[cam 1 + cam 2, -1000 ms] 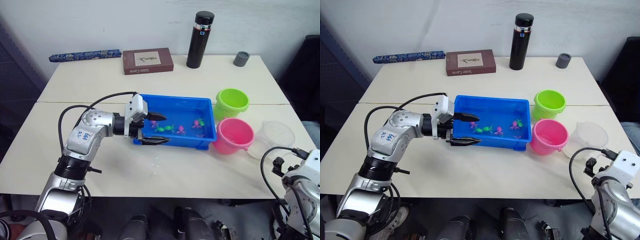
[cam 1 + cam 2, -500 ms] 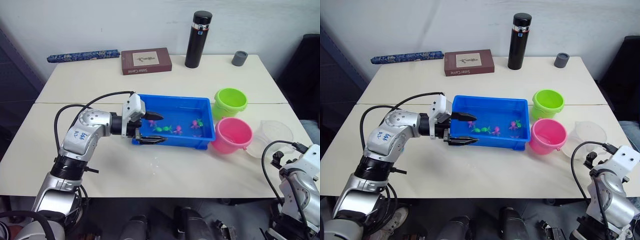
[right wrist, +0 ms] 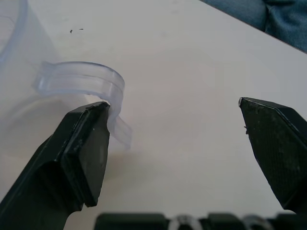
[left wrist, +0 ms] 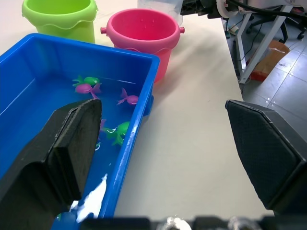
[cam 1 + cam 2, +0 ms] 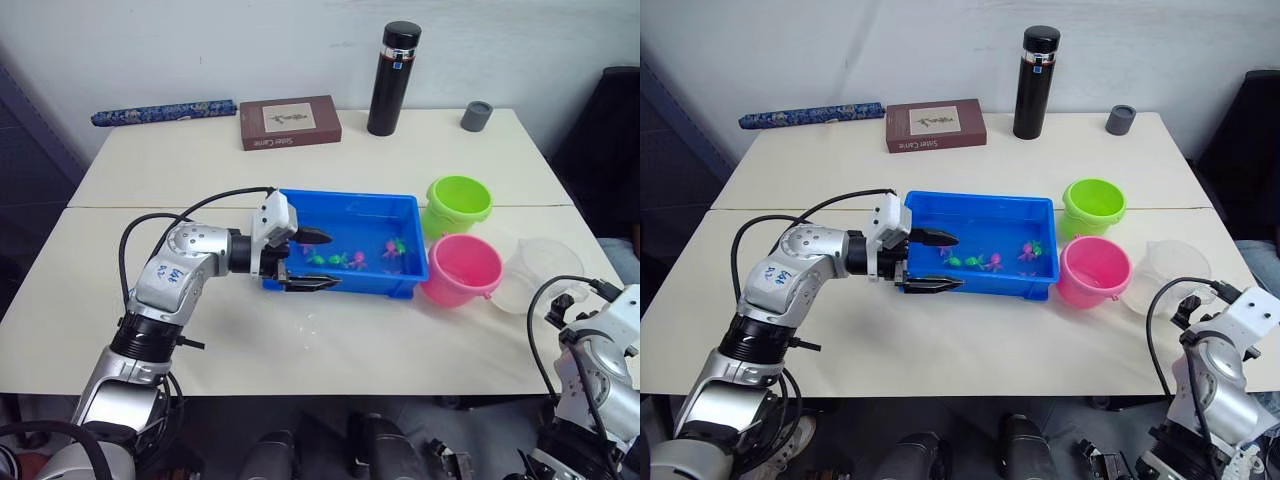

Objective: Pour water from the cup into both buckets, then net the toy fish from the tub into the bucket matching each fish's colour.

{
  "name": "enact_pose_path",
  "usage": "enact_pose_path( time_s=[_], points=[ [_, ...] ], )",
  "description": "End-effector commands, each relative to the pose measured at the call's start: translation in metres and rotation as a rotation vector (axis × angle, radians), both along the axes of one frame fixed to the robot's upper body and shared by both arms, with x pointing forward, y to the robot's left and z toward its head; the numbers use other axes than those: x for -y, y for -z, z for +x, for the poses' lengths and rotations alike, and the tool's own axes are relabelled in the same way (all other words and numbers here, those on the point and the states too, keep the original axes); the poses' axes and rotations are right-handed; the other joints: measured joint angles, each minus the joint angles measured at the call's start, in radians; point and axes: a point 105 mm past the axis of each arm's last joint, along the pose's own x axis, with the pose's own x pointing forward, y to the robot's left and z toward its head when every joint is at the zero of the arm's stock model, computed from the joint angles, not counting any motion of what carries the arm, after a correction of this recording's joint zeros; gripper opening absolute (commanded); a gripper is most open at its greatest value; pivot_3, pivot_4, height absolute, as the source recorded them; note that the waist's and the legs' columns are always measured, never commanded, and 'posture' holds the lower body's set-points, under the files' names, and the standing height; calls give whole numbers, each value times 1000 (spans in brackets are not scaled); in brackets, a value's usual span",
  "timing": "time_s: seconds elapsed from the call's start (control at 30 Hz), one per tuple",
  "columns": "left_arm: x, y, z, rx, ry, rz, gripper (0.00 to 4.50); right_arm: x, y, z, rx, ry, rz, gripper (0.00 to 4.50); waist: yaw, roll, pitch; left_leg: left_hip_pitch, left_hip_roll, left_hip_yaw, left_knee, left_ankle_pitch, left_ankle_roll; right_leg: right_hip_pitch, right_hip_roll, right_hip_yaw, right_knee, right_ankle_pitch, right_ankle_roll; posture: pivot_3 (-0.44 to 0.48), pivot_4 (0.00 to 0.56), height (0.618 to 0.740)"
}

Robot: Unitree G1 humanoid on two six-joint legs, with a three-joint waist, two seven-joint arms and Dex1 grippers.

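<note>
We see the blue tub [image 5: 352, 245] near the middle of the table [image 5: 250, 340], a little toward its right half, with several small pink and green toy fish [image 5: 345, 260] lying in its water. Our left gripper [image 5: 312, 260] is at the tub's left end with its two black fingers spread wide: one finger [image 5: 312, 236] reaches over the water inside the tub, the other [image 5: 312, 284] lies outside along the tub's near wall, so the near left corner of the rim sits between them. It grips nothing.

The lime green bucket [image 5: 458, 205] stands just beside the tub's far right corner, and the pink bucket [image 5: 463, 270] stands just beside its near right corner, the two buckets close together. The clear cup [image 5: 543, 272] stands upright beside the pink bucket, close to the table's right edge.

Our right gripper [image 3: 172, 143] hovers by the right edge with its fingers wide apart, holding nothing; one finger [image 3: 84, 143] is right at the cup's clear handle [image 3: 84, 84]; whether they touch we cannot tell.

Along the far edge of the table we see a brown book [image 5: 289, 121], a tall black flask [image 5: 393, 78], a small grey cup [image 5: 477, 115] and a blue patterned roll [image 5: 163, 111]
</note>
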Motion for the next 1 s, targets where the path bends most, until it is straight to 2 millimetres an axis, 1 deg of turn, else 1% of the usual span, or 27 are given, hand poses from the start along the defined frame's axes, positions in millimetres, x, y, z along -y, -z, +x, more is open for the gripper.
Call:
enact_pose_path(
  time_s=[0.03, 0.17, 0.23, 0.27, 0.33, 0.5, 0.53, 0.87, 0.93, 1.0],
  points=[
    [3, -10, -2, 52, 17, -5, 4450, 6, -17, 1, 60, 18, -53, 4500, 0, 0, 0, 0, 0, 0, 0, 0, 0, 0, 0, 0, 0, 0, 0, 0, 150, 739],
    [2, -10, -1, 54, 13, -6, 4450, 6, -20, 4, 82, 13, -68, 4500, 0, 0, 0, 0, 0, 0, 0, 0, 0, 0, 0, 0, 0, 0, 0, 0, 150, 739],
    [3, -10, -1, 54, 8, -7, 4500, 5, -21, 6, 84, 9, -78, 3955, 0, 0, 0, 0, 0, 0, 0, 0, 0, 0, 0, 0, 0, 0, 0, 0, 150, 739],
    [3, -9, 0, 54, 7, -8, 4500, 4, -22, 7, 85, 8, -81, 3615, -1, 0, 0, 0, 0, 0, 0, 0, 0, 0, 0, 0, 0, 0, 0, 0, 150, 739],
    [4, -9, 0, 53, 7, -11, 4500, 4, -22, 7, 87, 5, -81, 2736, 0, 0, 0, 0, 0, 0, 0, 0, 0, 0, 0, 0, 0, 0, 0, 0, 150, 739],
    [4, -9, 0, 52, 5, -12, 4500, 3, -23, 8, 97, 1, -83, 160, 1, 0, 0, 0, 0, 0, 0, 0, 0, 0, 0, 0, 0, 0, 0, 0, 150, 739],
    [4, -9, 0, 52, 5, -13, 4500, 3, -23, 8, 100, 0, -84, 66, 0, 0, 0, 0, 0, 0, 0, 0, 0, 0, 0, 0, 0, 0, 0, 0, 150, 739],
    [6, -11, 2, 57, 6, -16, 4500, 5, -29, 3, 138, 6, -85, 66, 2, 0, 0, 0, 0, -1, 0, 0, 0, 1, 0, 0, -1, 0, 0, 0, 150, 739],
    [6, -11, 3, 57, 3, -17, 4500, 6, -35, 2, 158, 3, -92, 66, 2, 0, 0, 0, 0, -1, 0, 0, 0, 1, 0, 0, -1, 0, 0, 0, 150, 739],
    [5, -12, 5, 56, -4, -21, 4500, 2, -44, 7, 200, -62, -84, 66, 3, 0, 0, 0, 0, -1, 0, 0, 0, 1, 0, 0, -1, 0, 0, 0, 150, 739]
  ],
)
